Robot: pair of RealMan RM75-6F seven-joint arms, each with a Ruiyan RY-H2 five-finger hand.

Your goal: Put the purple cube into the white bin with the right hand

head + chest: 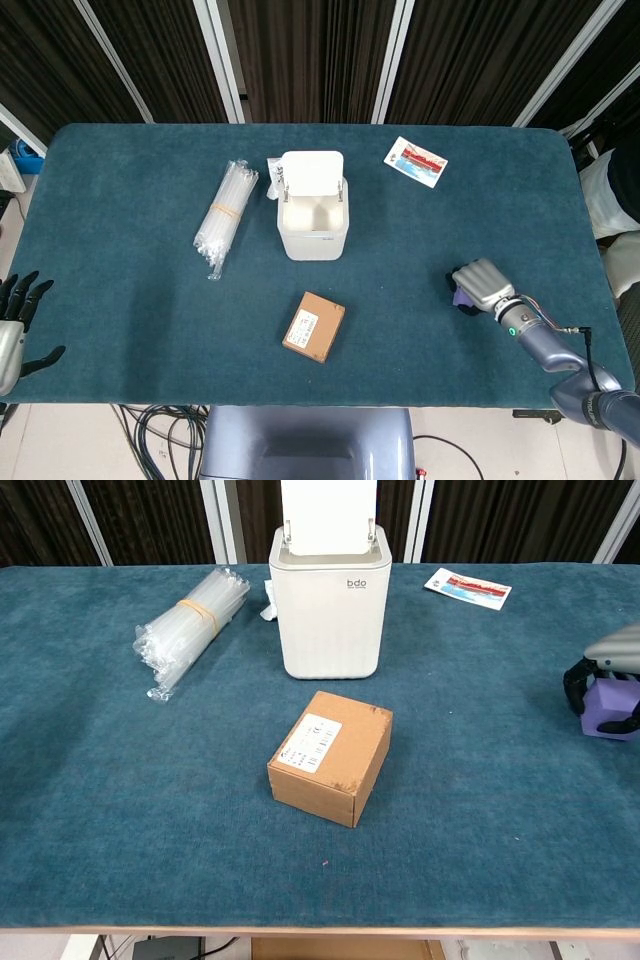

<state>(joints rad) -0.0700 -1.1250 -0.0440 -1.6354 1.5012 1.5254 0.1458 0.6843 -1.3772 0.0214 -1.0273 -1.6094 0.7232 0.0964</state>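
Our right hand curls around the purple cube at the worktop's near right, well apart from the white bin. If our hold is shallow, the cube could slip when lifted.

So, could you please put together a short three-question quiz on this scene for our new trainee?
1. True or false: the right hand has its fingers curled around the purple cube.
2. What lies nearest the white bin: A) the red card, B) the bundle of clear tubes, C) the cardboard box?
3. Fill in: the bin's lid stands ____.

Key: 1 true; 2 B; 3 open (raised upright).
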